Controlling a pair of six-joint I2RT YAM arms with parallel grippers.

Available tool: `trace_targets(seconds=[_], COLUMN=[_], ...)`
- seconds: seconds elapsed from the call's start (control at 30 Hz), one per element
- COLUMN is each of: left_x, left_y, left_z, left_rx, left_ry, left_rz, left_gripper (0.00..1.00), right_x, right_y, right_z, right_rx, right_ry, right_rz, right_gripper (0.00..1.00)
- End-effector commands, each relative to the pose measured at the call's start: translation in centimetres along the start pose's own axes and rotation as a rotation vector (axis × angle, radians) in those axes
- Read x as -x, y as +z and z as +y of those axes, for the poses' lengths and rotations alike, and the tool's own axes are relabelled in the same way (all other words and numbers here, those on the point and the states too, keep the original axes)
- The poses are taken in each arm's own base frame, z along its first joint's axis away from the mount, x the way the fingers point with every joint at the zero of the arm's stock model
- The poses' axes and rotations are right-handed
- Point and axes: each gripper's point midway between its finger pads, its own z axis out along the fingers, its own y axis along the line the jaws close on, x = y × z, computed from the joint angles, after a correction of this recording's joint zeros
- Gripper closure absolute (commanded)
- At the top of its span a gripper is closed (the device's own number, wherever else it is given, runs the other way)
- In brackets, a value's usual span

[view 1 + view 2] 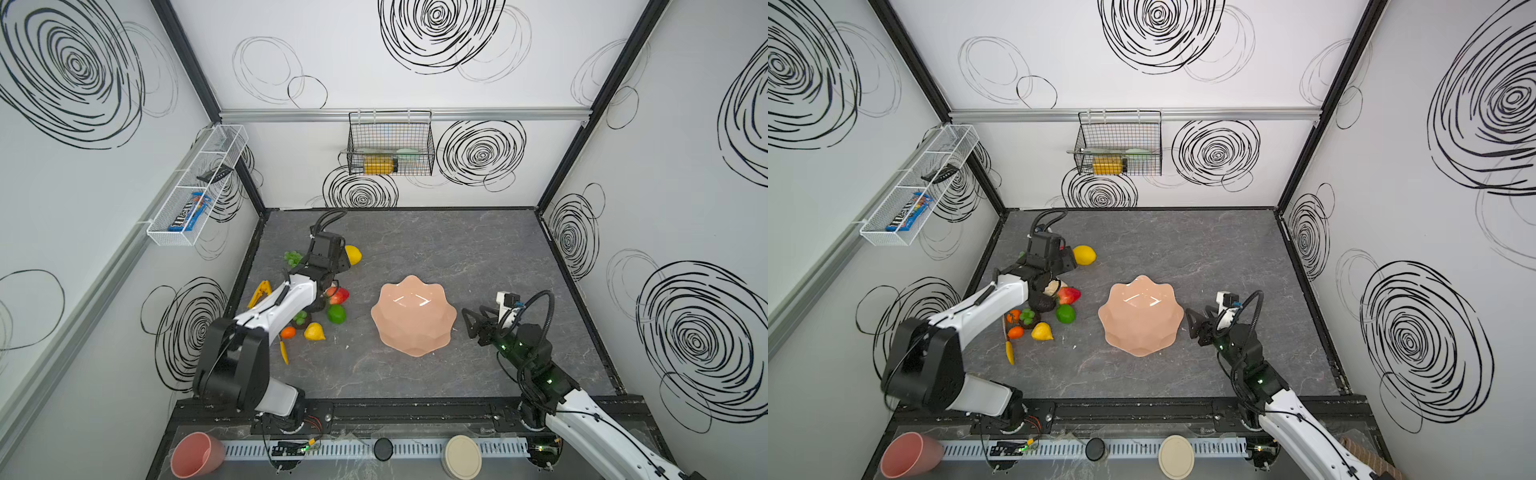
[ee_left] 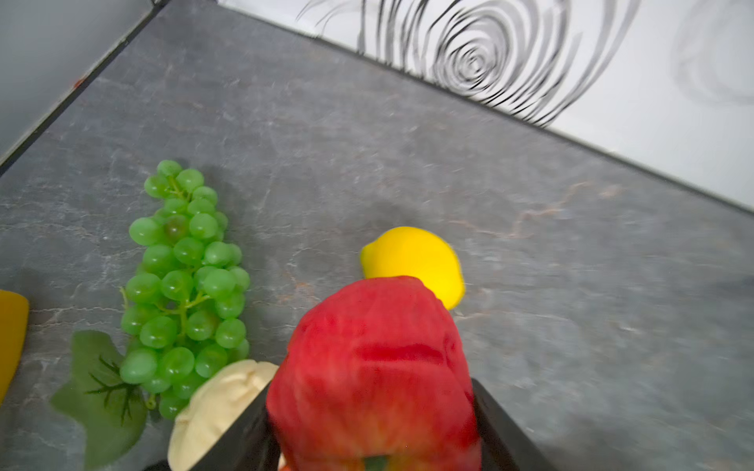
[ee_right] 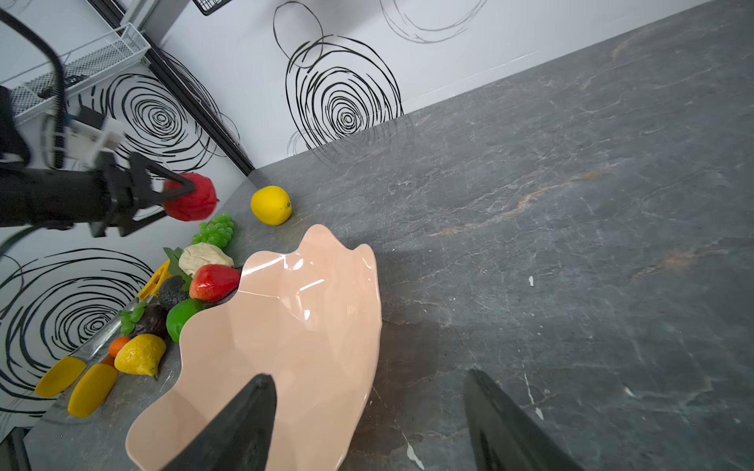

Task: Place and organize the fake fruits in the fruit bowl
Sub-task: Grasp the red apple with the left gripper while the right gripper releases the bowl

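1. The left gripper (image 3: 179, 202) has its jaws closed on the red apple (image 2: 373, 359), one finger on each flank. The right wrist view shows the apple held clear of the table (image 1: 478, 257), above the fruit pile at the bowl's 9 o'clock.
2. The fruit bowl (image 1: 415, 320) sits mid-table and is empty, so any spot inside is free. I judge a spot toward its 3 o'clock wall best, since that leaves the pile side open for the other fruits.
3. Carry the apple toward 3 o'clock, high enough to clear the strawberry (image 3: 214, 281), the lime (image 1: 336, 313) and the wavy rim. The rim rises in peaks, so cross over a dip.
4. Lower the apple close to the bowl floor before the fingers part. The glossy slope will likely let a round fruit roll, and a drop from height could bounce it out.
5. The right gripper (image 1: 471, 322) stands at the bowl's 3 o'clock, just beside the rim, with its jaws apart and empty. It could steady the bowl, but should leave the apple's path free.
6. The lemon (image 1: 353, 254) lies alone at the bowl's 10 o'clock.
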Motion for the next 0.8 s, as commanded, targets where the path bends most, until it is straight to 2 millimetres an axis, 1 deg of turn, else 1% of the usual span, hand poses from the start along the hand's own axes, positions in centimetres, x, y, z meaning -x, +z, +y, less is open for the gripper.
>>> trace_targets(seconds=[0.0, 0.07, 0.13, 0.2, 0.23, 0.33, 0.37, 0.43, 0.53, 0.67, 0.77], left_x=[1.2, 0.8, 0.1, -1.1, -1.8, -4.4, -5.2, -6.7, -8.3, -10.2, -11.4], left_y=[-4.7, -7.9, -10.3, -11.7, -12.7, -14.9, -15.4, -15.9, -16.9, -17.9, -18.1], left_z=[-4.5, -7.3, -9.2, -10.6, -11.7, -14.1, -14.7, -15.5, -16.4, -17.1, -17.4], left_rx=[-0.286, -0.495, -0.622, -0.724, -0.803, -0.963, -1.0, -1.044, -1.145, -1.244, -1.279], left_ry=[-0.111, -0.102, -0.09, -0.097, -0.092, -0.049, -0.027, 0.003, 0.015, 0.034, 0.055], left_rz=[-0.081, -0.1, -0.106, -0.078, -0.071, -0.042, -0.04, -0.026, -0.018, 0.011, 0.048], left_gripper=[0.35, 0.35, 0.36, 0.37, 0.38, 0.38, 0.38, 0.37, 0.37, 0.37, 0.37], right_x=[0.8, 1.2, 1.9, 2.7, 3.2, 4.5, 4.9, 5.3, 5.6, 4.9, 4.5], right_y=[0.1, 0.1, 0.0, -0.1, -0.2, 0.0, 0.1, 0.4, 0.6, 1.0, 0.8], right_z=[0.4, 1.5, 3.2, 4.7, 5.4, 7.4, 8.0, 9.1, 10.9, 13.2, 15.0], right_rx=[0.004, 0.05, 0.126, 0.195, 0.229, 0.295, 0.314, 0.352, 0.423, 0.5, 0.577], right_ry=[0.025, 0.033, 0.036, 0.044, 0.05, 0.084, 0.102, 0.143, 0.191, 0.173, 0.138], right_rz=[-0.001, 0.009, 0.005, -0.005, -0.008, 0.009, 0.024, 0.056, 0.092, 0.137, 0.164], right_gripper=[0.24, 0.24, 0.24, 0.25, 0.24, 0.24, 0.24, 0.24, 0.24, 0.22, 0.22])
